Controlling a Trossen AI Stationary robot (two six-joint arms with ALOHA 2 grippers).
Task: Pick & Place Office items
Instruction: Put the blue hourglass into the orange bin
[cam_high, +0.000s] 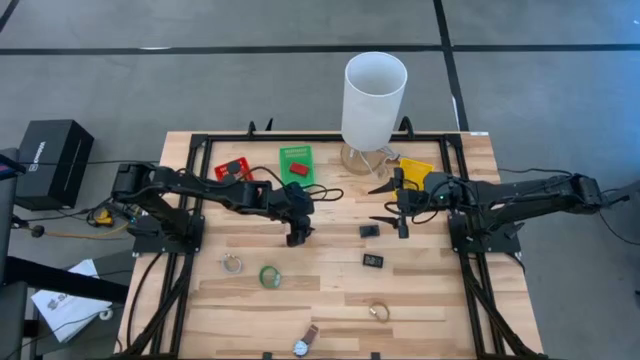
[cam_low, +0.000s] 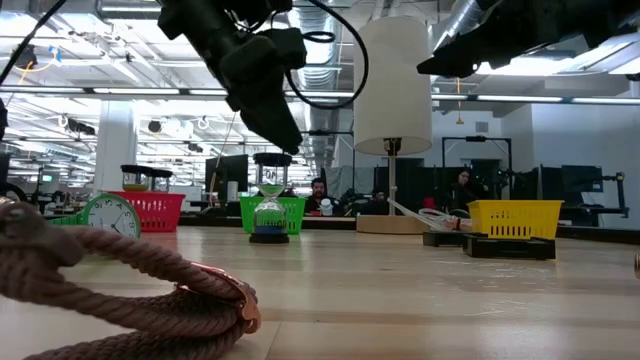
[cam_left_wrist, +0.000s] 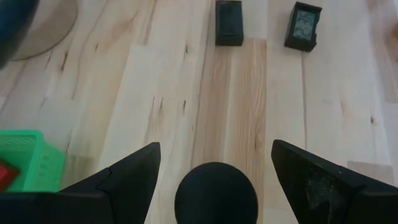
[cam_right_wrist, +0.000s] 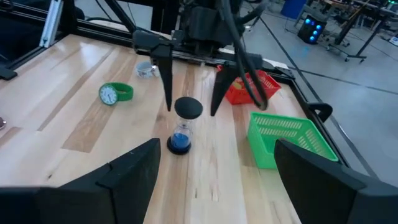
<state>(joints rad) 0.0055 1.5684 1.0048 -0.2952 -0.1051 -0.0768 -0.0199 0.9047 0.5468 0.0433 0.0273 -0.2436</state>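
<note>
Low view: wooden table, workshop behind.

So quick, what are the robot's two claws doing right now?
Left gripper: open, straddling the small hourglass, holding nothing.
Right gripper: open, empty.

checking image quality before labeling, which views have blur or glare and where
Low view: the rope-like band right at the lens is blurred, and bright ceiling lights leave both arms as dark silhouettes. Left wrist view: the black round cap between the open left tool is soft, while the two small black blocks farther off are sharper. High view: evenly lit, no strong glare on the table.
</note>
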